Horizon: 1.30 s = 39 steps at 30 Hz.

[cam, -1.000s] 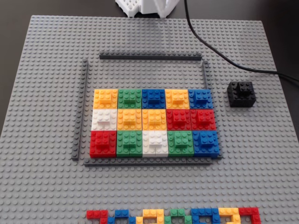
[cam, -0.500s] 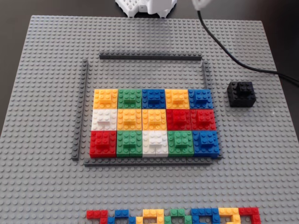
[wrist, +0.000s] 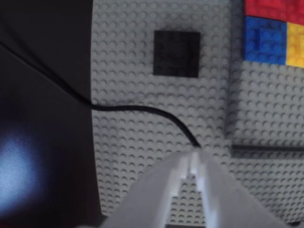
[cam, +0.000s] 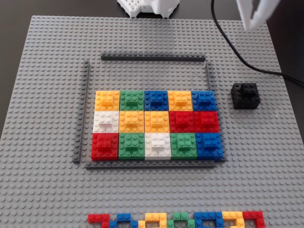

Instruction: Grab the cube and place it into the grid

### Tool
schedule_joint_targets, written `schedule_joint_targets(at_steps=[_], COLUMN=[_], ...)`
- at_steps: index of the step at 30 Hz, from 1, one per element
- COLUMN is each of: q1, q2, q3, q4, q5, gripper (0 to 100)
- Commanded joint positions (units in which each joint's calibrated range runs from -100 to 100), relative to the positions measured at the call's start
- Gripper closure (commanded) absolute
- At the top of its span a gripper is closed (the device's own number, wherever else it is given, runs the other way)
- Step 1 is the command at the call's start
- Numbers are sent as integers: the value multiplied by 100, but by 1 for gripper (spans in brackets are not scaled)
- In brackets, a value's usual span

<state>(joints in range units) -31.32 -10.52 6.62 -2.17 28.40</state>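
Observation:
The black cube (cam: pixel 245 95) stands alone on the grey baseplate (cam: pixel 47 95), just right of the grid (cam: pixel 156 124), a five-by-three block of coloured square bricks framed by dark-grey strips. In the fixed view my white gripper (cam: pixel 251 23) hangs blurred at the top right, above the baseplate's far edge and well behind the cube. The wrist view shows the cube (wrist: pixel 176 53) ahead of my gripper (wrist: pixel 192 159), whose fingertips meet with nothing between them. Only a corner of the grid (wrist: pixel 275 33) shows there, at the upper right.
A black cable (cam: pixel 237 52) curves across the baseplate's far right corner and passes just in front of the fingertips in the wrist view (wrist: pixel 142 110). A row of mixed coloured bricks (cam: pixel 175 219) lies at the near edge. The white arm base (cam: pixel 147 7) stands at the back.
The white gripper has come into the fixed view at the top and moved right. The cable has shifted right with it. Cube and grid have not moved.

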Motion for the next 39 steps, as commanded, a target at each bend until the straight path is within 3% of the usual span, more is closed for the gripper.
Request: schedule_joint_targets(at_steps=[1,9,19,39], q1=[-69,27,351,439], q2=[398,1499,2230,2943], q3=[-775,-1401,-1691,-1854], q4=[-76,-217,-232,-437], q5=[-15,-24,20,-73], gripper=[100,98,78,77])
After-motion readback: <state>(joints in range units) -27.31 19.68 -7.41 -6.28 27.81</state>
